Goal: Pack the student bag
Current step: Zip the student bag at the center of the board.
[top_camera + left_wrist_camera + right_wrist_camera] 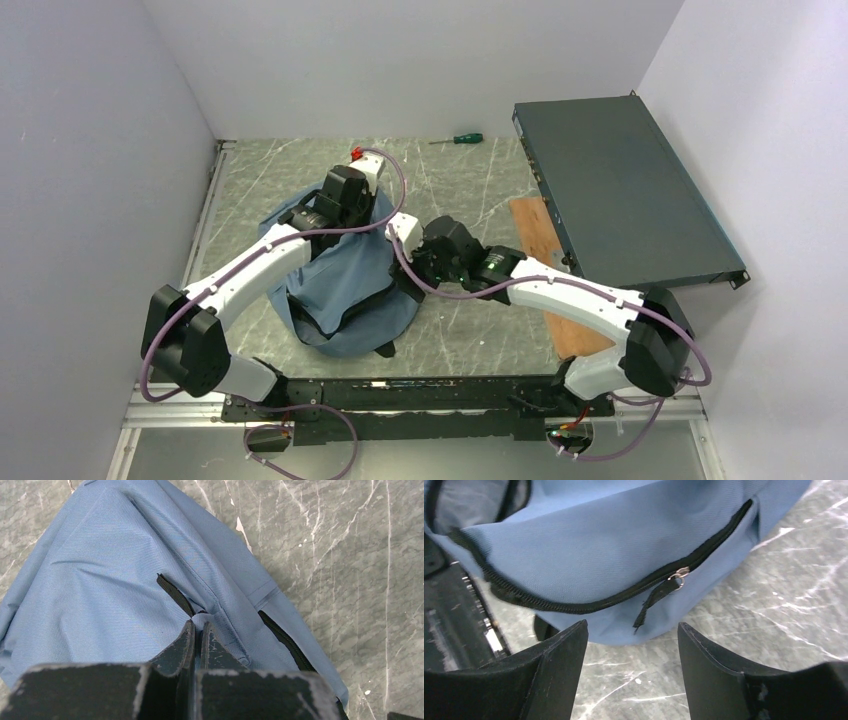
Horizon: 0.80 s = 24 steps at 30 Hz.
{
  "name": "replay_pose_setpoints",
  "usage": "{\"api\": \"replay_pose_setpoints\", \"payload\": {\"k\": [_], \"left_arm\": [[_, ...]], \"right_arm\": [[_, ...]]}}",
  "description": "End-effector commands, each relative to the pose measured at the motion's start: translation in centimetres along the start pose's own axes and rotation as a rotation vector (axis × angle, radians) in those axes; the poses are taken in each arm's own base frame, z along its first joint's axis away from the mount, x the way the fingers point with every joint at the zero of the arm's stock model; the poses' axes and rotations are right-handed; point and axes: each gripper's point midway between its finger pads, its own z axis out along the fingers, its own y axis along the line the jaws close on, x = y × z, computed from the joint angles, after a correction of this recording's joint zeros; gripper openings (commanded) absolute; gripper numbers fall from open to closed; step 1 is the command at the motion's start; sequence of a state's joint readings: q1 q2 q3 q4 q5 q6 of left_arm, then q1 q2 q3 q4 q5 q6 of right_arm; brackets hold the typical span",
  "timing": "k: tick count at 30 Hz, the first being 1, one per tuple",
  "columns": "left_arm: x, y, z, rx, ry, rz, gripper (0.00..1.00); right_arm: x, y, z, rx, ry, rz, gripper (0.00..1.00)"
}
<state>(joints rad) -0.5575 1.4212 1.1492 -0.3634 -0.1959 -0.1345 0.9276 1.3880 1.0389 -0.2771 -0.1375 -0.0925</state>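
The student bag [345, 290] is a soft grey-blue backpack slumped on the marble table between the arms. My left gripper [322, 212] is at the bag's top. In the left wrist view it [198, 625] is shut, pinching a fold of the bag's fabric [125, 590] beside a black zip [175, 594]. My right gripper [408, 282] is at the bag's right side. In the right wrist view it [631, 630] is open and empty well above the table, facing the bag's [589, 545] closed black zip. The zip pull [676, 577] hangs a little beyond the fingertips.
A flat dark grey metal box [620, 190] lies at the right, partly over a wooden board [545, 255]. A green-handled screwdriver [462, 138] lies by the back wall. A small red item [356, 152] shows behind the left wrist. Walls close in on three sides.
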Motion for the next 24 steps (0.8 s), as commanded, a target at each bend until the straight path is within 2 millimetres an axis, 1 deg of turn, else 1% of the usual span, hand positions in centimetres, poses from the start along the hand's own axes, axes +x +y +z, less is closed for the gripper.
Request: {"api": "replay_pose_setpoints", "payload": {"k": [1, 3, 6, 7, 9, 12, 15, 17, 18, 19, 20, 21, 24], "left_arm": [[-2.8, -0.7, -1.3, 0.047, -0.098, -0.008, 0.0], [-2.8, -0.8, -1.2, 0.05, -0.094, -0.012, 0.0], [-2.8, -1.0, -1.2, 0.058, -0.09, -0.014, 0.0], [-2.9, -1.0, -1.2, 0.059, -0.093, -0.016, 0.0], [-2.8, -1.0, -1.2, 0.059, -0.095, -0.017, 0.0], [-2.8, -1.0, -1.1, 0.055, -0.09, -0.019, 0.0], [-2.8, -0.9, -1.0, 0.05, -0.084, -0.019, 0.0], [-2.7, -0.6, -0.8, 0.032, -0.074, -0.02, 0.0], [-2.6, -0.5, -0.7, 0.023, -0.066, -0.022, 0.0], [-2.6, -0.3, -0.7, 0.01, -0.063, -0.025, 0.0], [-2.6, 0.0, -0.6, -0.01, -0.058, -0.035, 0.0], [-2.7, 0.5, -0.5, -0.037, -0.053, -0.044, 0.0], [-2.9, 2.5, 0.1, -0.134, -0.032, -0.068, 0.0]], "right_arm": [[-1.3, -3.7, 0.5, 0.249, -0.025, -0.048, 0.66], [-1.0, -4.3, 1.0, 0.283, 0.01, -0.04, 0.6], [-0.7, -4.5, 1.7, 0.3, 0.056, -0.044, 0.54], [-0.8, -4.6, 1.9, 0.312, 0.057, -0.048, 0.52], [-1.2, -4.7, 2.2, 0.32, 0.043, -0.054, 0.44], [-1.6, -4.1, 2.8, 0.297, 0.045, -0.058, 0.4], [-1.9, -3.8, 2.9, 0.298, 0.041, -0.067, 0.39], [-2.1, -3.8, 2.9, 0.305, 0.044, -0.071, 0.36], [-2.2, -3.7, 2.8, 0.305, 0.046, -0.071, 0.32], [-2.2, -3.7, 2.7, 0.305, 0.048, -0.069, 0.19], [-2.3, -3.7, 2.6, 0.309, 0.052, -0.065, 0.03], [-2.1, -3.7, 2.5, 0.313, 0.064, -0.06, 0.0], [-1.3, -3.0, 1.6, 0.29, 0.099, -0.046, 0.0]]}}
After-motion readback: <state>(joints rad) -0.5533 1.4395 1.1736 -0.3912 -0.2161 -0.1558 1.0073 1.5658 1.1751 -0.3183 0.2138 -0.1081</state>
